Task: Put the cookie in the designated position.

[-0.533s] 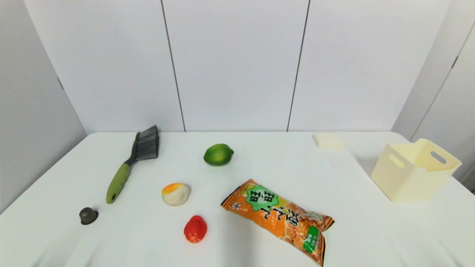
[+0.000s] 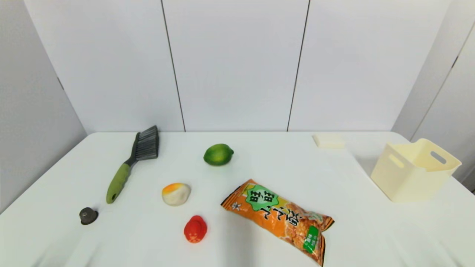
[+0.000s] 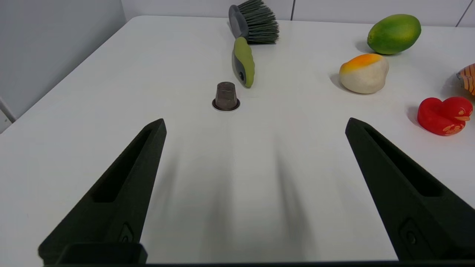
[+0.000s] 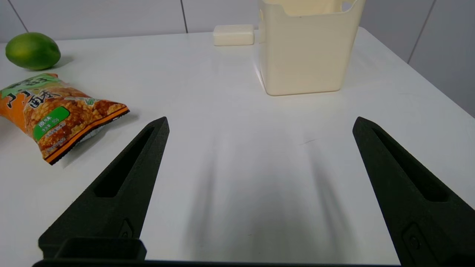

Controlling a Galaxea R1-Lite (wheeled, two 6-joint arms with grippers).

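Both pincers hang released and empty near the tabletop (image 2: 334,178) edge. Probably the right pincer (image 4: 259,122), nearer, should take the cookie (image 2: 276,216) across its narrow middle, squeezing gently.

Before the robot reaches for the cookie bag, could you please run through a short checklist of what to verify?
1. Cookie bag lies flat on the table, nothing on top: ok.
2. Right gripper open and empty: ok.
3. Left gripper open and empty, away from the bag: ok.
4. Room around the bag: red duck toy sits apart from its near-left end: ok.
5. Bare tabletop between the bag and the cream basket for placing: ok.
6. Which exact spot is designated: cannot tell, nothing marks it.
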